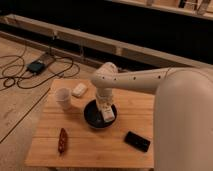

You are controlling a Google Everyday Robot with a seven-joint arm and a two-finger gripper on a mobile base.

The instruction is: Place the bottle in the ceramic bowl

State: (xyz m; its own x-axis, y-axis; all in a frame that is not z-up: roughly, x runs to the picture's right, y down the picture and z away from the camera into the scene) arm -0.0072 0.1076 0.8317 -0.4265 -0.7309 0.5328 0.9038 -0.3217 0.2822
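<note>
The dark blue-black ceramic bowl (90, 114) stands on the wooden table (125, 107), a little left of its middle. My gripper (105, 106) reaches in from the right and hangs straight down over the bowl. It is starting to open around the cream-white bottle (108, 114), which hangs upright with its pale label showing. The bottle's lower end is inside the bowl's rim; I cannot tell whether it touches the bowl's bottom. The arm hides the back of the bowl.
A translucent white cup (63, 97) stands left of the bowl, with a small white block (79, 90) behind it. A brown object (62, 140) lies front left and a black flat object (137, 141) front right. Cables and a box (36, 66) lie on the floor.
</note>
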